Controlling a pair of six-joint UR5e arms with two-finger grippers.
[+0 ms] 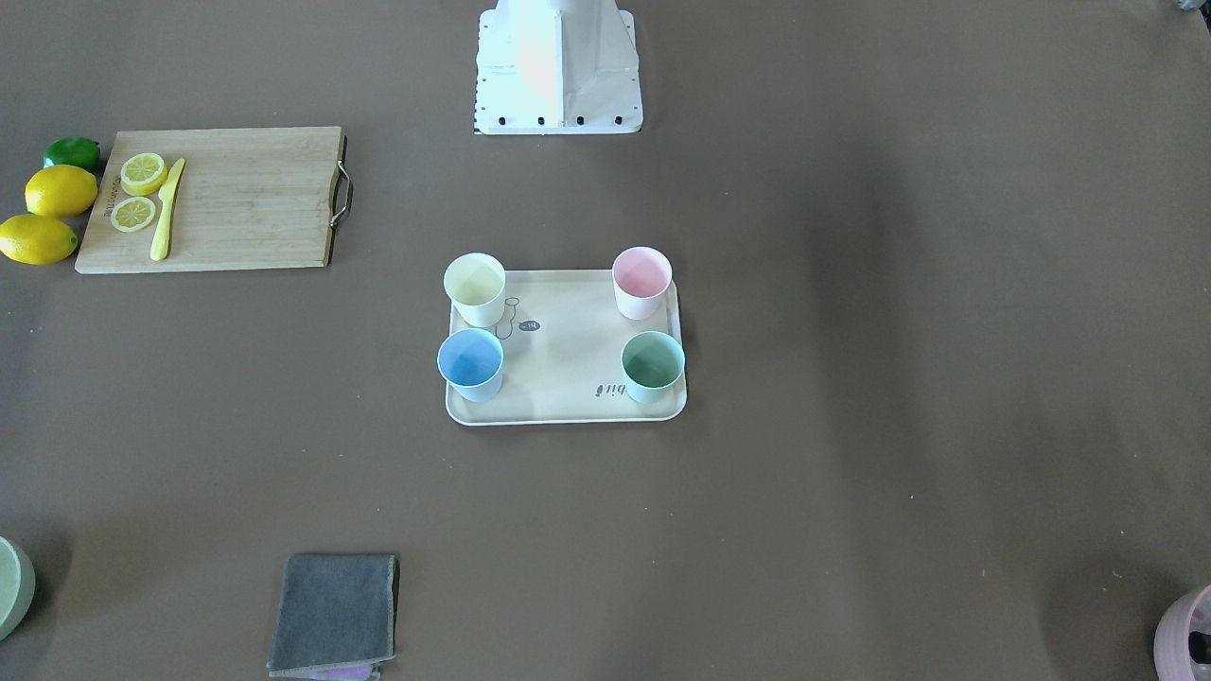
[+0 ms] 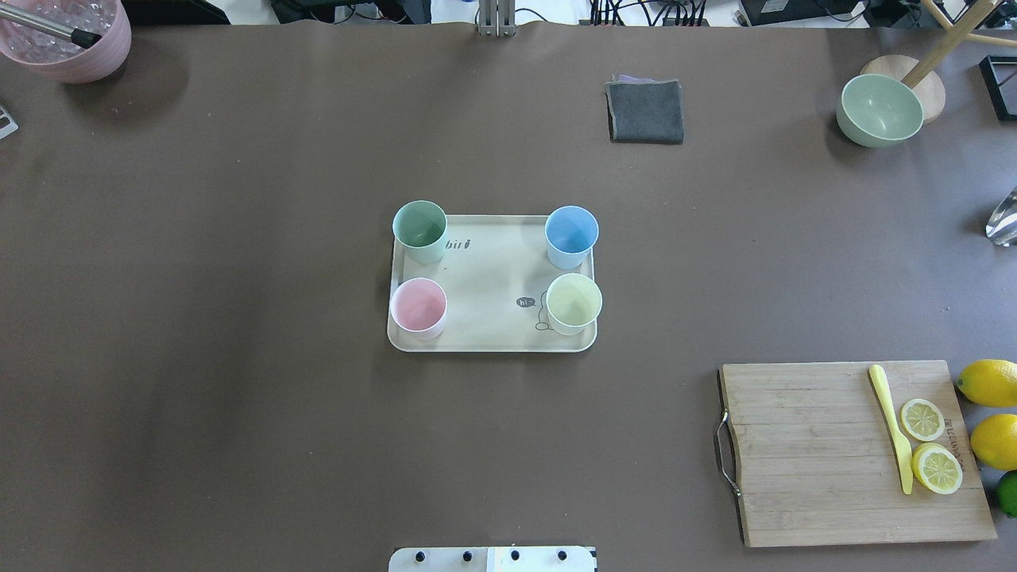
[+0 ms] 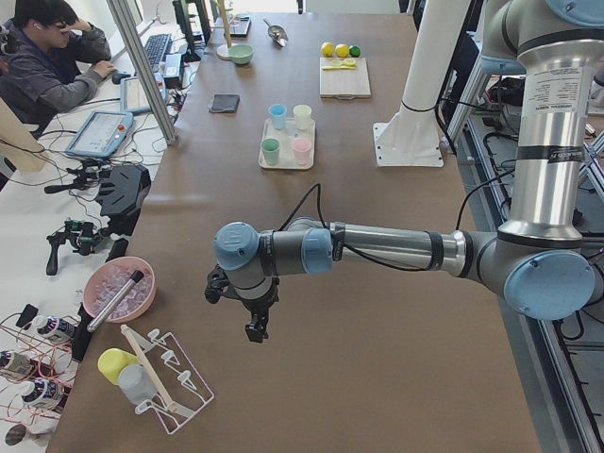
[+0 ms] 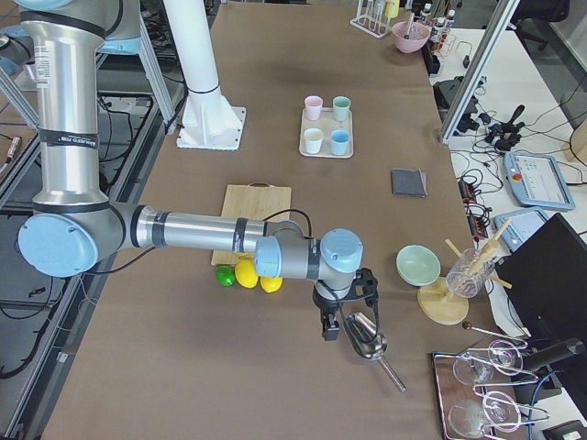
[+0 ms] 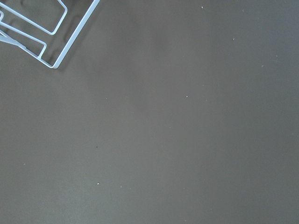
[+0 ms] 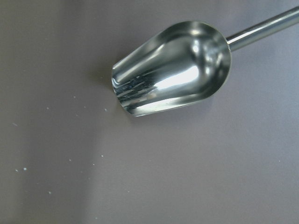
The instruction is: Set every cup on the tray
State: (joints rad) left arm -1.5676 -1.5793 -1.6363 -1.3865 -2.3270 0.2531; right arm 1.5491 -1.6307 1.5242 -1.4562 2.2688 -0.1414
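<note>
The cream tray (image 2: 493, 278) lies mid-table; it also shows in the front-facing view (image 1: 566, 378). One cup stands upright at each of its corners: mint green (image 2: 419, 230), light blue (image 2: 571, 236), pink (image 2: 418, 308) and pale yellow (image 2: 574, 303). My left gripper (image 3: 257, 326) shows only in the exterior left view, hanging over bare table far from the tray; I cannot tell if it is open. My right gripper (image 4: 341, 323) shows only in the exterior right view, above a metal scoop (image 6: 173, 67); I cannot tell its state. The wrist views show no fingers.
A wooden cutting board (image 2: 854, 453) with lemon slices and a yellow knife lies at the right, with lemons (image 2: 989, 381) beside it. A grey cloth (image 2: 645, 111), a green bowl (image 2: 879, 110) and a mauve ribbed pot (image 2: 67, 36) stand at the far side. A white wire rack (image 5: 42, 32) lies near the left gripper.
</note>
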